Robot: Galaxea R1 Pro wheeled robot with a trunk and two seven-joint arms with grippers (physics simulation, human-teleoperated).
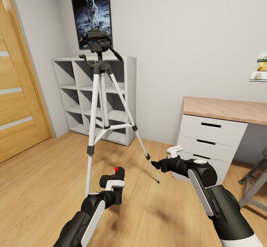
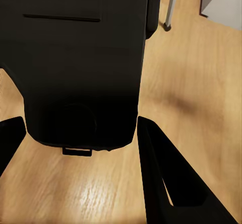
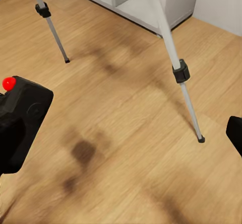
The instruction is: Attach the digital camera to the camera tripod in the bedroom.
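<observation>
My left gripper [image 1: 111, 187] is closed on the digital camera [image 1: 113, 180], low in the frame just left of centre in the head view, with the red button [image 1: 116, 168] on top. In my left wrist view the camera's black body [image 2: 80, 67] sits between my dark fingers [image 2: 166, 178], above the plank floor [image 2: 201, 98]. My right gripper [image 1: 157, 164] hangs at lower right of centre, holding nothing; I cannot tell how far its fingers stand apart. My right wrist view catches the camera [image 3: 20, 123] at its left edge, and two tripod legs [image 3: 174, 57] planted on the wood.

Beyond my hands, the camera tripod [image 1: 100, 102] stands upright on the floor in the middle left of the head view, its black head [image 1: 99, 41] bare and the pan handle [image 1: 115, 53] angling down to the right. Behind it, against the wall, is a white cube shelf [image 1: 122, 91], with the framed astronaut picture [image 1: 92, 17] above it. A wooden door [image 1: 16, 91] fills the left edge. At right stands a white drawer unit [image 1: 207, 143] under a wooden desktop [image 1: 226, 109].
</observation>
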